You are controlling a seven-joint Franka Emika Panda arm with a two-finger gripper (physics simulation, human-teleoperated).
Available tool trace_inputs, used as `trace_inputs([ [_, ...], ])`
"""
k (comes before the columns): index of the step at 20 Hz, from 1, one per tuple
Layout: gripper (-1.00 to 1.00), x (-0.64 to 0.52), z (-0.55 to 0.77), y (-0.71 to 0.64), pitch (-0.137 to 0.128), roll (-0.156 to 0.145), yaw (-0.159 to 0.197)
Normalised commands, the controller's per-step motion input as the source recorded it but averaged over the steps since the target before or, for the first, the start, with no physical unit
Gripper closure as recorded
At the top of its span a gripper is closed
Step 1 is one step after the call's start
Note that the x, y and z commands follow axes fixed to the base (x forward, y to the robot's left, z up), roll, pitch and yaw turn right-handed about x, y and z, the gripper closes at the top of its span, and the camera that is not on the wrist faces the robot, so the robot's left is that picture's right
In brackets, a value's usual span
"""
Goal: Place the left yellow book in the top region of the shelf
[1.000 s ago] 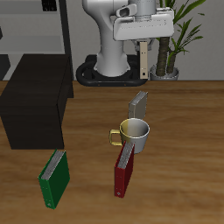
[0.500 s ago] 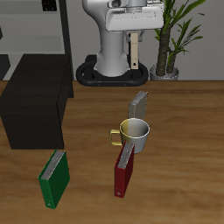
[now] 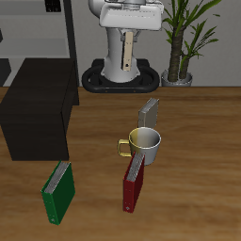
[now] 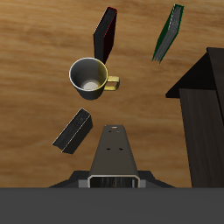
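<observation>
Wooden desk spreads below; high above its back, fingers clench the left yellow book, hanging upright, its top hidden. Black shelf is cut off. No readable lettering.

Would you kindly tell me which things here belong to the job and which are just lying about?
Belong to the job:
- left yellow book, held up in the hand
- shelf

Just lying about:
- grey book
- mug
- dark red book
- green book
- potted plant
</observation>
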Motion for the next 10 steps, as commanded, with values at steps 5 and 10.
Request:
trace_inputs([
  [5, 1.00, 0.05, -0.20, -0.43, -0.013, -0.153, 0.041],
  [10, 1.00, 0.08, -0.21, -0.27, -0.012, -0.106, 0.041],
])
